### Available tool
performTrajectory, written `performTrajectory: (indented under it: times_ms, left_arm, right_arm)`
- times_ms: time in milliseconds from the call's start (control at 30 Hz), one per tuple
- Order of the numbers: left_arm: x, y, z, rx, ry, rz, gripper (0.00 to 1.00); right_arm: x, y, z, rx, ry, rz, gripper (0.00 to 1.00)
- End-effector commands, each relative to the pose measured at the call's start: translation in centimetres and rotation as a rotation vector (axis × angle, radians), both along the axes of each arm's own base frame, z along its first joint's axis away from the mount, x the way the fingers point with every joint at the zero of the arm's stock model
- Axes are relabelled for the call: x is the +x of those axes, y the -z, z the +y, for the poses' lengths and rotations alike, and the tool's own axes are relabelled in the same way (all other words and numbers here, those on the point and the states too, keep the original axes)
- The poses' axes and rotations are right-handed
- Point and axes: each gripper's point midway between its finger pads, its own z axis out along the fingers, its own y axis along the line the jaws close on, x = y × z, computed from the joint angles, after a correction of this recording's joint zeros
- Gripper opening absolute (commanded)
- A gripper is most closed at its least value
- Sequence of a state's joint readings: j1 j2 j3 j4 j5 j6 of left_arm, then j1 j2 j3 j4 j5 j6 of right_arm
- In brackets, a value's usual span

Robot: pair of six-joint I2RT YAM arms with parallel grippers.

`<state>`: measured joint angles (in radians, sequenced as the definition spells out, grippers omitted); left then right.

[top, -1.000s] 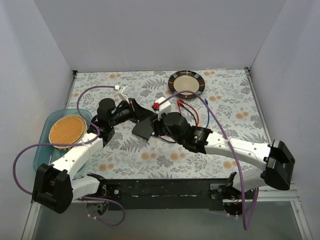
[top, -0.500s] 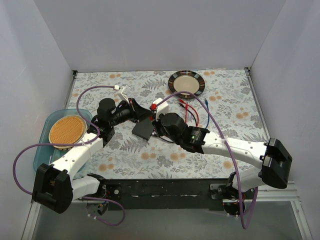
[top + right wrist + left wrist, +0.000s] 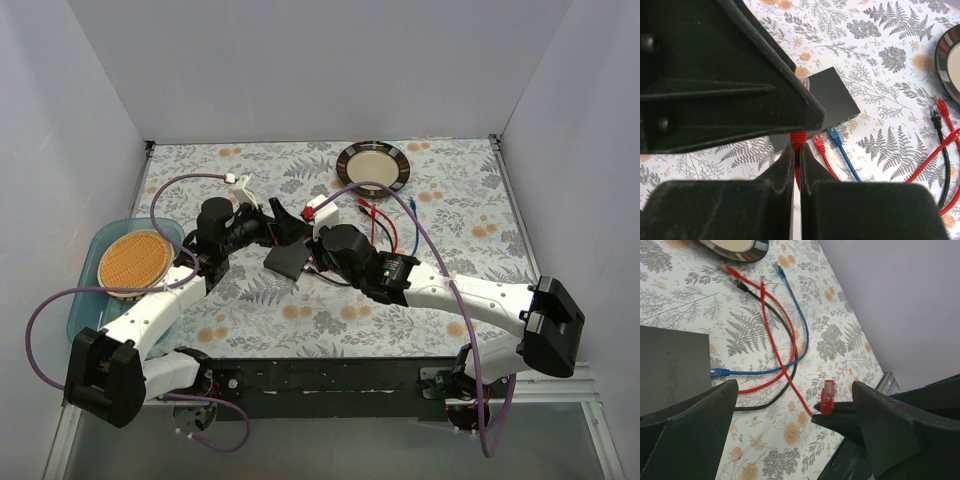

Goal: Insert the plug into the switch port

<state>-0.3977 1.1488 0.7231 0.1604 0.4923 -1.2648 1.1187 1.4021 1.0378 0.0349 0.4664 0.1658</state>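
Small red blocky plug [image 3: 828, 396] sits pinched in the right tool [image 3: 796, 150].

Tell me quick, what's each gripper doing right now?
Left gripper: open, holding nothing.
Right gripper: closed on the red plug.

Top camera looking down from high behind, covering whole floral-patterned table [image 3: 460, 215]; wrist cameras looking close, all sharing flat black rectangular box [image 3: 288, 258] [image 3: 670, 365] [image 3: 832, 97].
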Motion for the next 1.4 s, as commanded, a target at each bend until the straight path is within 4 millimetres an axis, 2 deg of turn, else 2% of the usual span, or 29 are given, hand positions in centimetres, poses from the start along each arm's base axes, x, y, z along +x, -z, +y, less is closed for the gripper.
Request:
performTrajectory:
  times_ms: [0,200,233,367,467,567,600,667,700,733,800,900,1233,1367]
  left_arm:
    - [1.4,-1.2,2.0,0.073,-0.123,-0.050,0.98]
    - [2.9,0.5,4.8,0.150,-0.218,-0.030,0.98]
    - [2.8,1.7,5.2,0.168,-0.219,0.008,0.98]
    - [3.4,3.4,6.4,0.168,-0.240,0.060,0.98]
    - [3.8,4.4,6.5,0.170,-0.233,0.096,0.98]
    - [4.3,5.7,6.2,0.180,-0.220,0.132,0.98]
    - [4.4,6.0,6.1,0.183,-0.213,0.141,0.98]
    - [4.8,6.8,6.0,0.191,-0.206,0.164,0.98]
    - [5.0,7.6,5.9,0.197,-0.201,0.187,0.98]
    - [5.3,7.7,5.8,0.195,-0.197,0.178,0.98]
    - [5.7,8.4,5.9,0.198,-0.201,0.186,0.98]
    - [6.5,8.6,6.0,0.208,-0.205,0.165,0.98]
    - [8.5,10.4,5.6,0.244,-0.173,0.159,0.98]
    - [9.0,11.8,5.0,0.239,-0.137,0.184,0.98]
  right_arm:
    - [0.7,-0.8,-1.2,-0.032,0.005,-0.045,0.01]
    - [2.0,2.7,-3.4,-0.141,-0.079,-0.008,0.01]
    - [2.7,3.8,-4.3,-0.181,-0.104,0.018,0.01]
    - [4.2,7.0,-6.2,-0.233,-0.176,0.165,0.01]
    - [4.5,8.3,-6.2,-0.275,-0.305,0.154,0.01]
    - [5.0,9.7,-6.3,-0.361,-0.364,0.122,0.01]
    - [5.0,10.6,-6.6,-0.400,-0.367,0.151,0.01]
    - [5.7,10.6,-6.7,-0.445,-0.372,0.146,0.01]
    - [5.5,11.9,-7.1,-0.482,-0.378,0.190,0.01]
    - [5.9,11.7,-6.7,-0.490,-0.381,0.192,0.01]
    - [5.9,13.0,-6.8,-0.527,-0.404,0.223,0.01]
    - [6.3,13.6,-6.9,-0.546,-0.402,0.219,0.01]
    - [7.5,14.6,-6.7,-0.569,-0.390,0.212,0.01]
    - [7.9,15.1,-6.4,-0.586,-0.395,0.226,0.01]
